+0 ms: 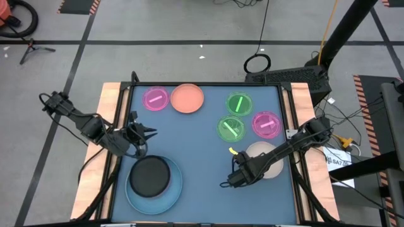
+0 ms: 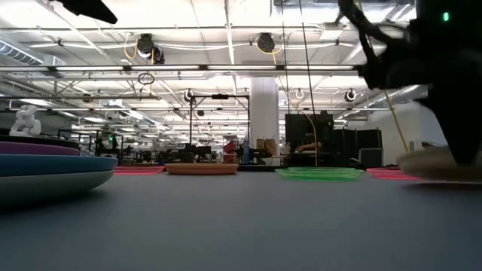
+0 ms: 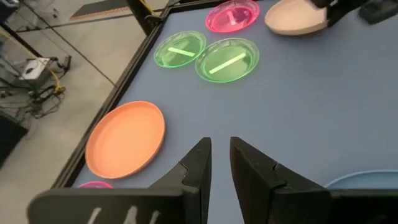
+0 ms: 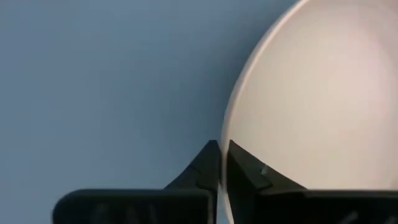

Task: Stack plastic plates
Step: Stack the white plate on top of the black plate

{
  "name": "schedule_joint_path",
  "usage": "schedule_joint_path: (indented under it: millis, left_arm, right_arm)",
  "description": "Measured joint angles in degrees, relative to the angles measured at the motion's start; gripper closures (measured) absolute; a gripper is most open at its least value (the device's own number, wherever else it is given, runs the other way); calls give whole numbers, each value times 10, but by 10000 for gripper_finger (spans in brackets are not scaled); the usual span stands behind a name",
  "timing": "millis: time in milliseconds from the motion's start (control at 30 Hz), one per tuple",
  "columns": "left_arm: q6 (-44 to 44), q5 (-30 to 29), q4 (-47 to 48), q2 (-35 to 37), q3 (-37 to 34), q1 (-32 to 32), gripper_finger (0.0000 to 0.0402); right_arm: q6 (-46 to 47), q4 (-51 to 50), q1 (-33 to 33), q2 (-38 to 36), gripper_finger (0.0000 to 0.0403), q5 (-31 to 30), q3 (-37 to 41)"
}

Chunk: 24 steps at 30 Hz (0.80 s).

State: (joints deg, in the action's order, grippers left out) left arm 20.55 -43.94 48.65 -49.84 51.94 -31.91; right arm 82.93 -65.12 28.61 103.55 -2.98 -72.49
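From above, the right gripper (image 1: 235, 178) is shut on the near edge of the beige plate (image 1: 270, 153) at the right side of the blue table (image 1: 202, 170). The left gripper (image 1: 140, 133) waits at the left side, above the stack: a black plate (image 1: 150, 174) on a big blue plate (image 1: 165, 192). At the far side lie two pink plates (image 1: 155, 99), an orange plate (image 1: 187, 98) and two green plates (image 1: 238, 104).

From table height, the plates look thin and flat. They should be light and stiff, and smooth, so maybe slippery. The rim is the place to pinch.

In the left wrist view, the left fingers (image 3: 198, 163) stand a little apart and hold nothing.

In the right wrist view, the right fingers (image 4: 210, 163) pinch the beige rim tight.

I can read no words or labels.
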Motion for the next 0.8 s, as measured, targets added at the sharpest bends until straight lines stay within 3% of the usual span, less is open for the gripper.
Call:
schedule_joint_path:
  millis: [100, 367, 633, 800]
  left_arm:
    - [12, -20, 21, 0, 0, -10, 335]
    - [17, -60, 51, 0, 0, -23, 335]
    - [9, -83, 53, 0, 0, -23, 335]
    - [6, -83, 57, 0, 0, -23, 335]
  right_arm:
    - [-68, -8, 1, 0, 396, -7, -41]
    - [-267, 74, -6, 0, 398, -102, -104]
    - [-433, 192, -57, 19, 398, -104, -105]
    - [-517, 201, -84, 54, 398, -105, -157]
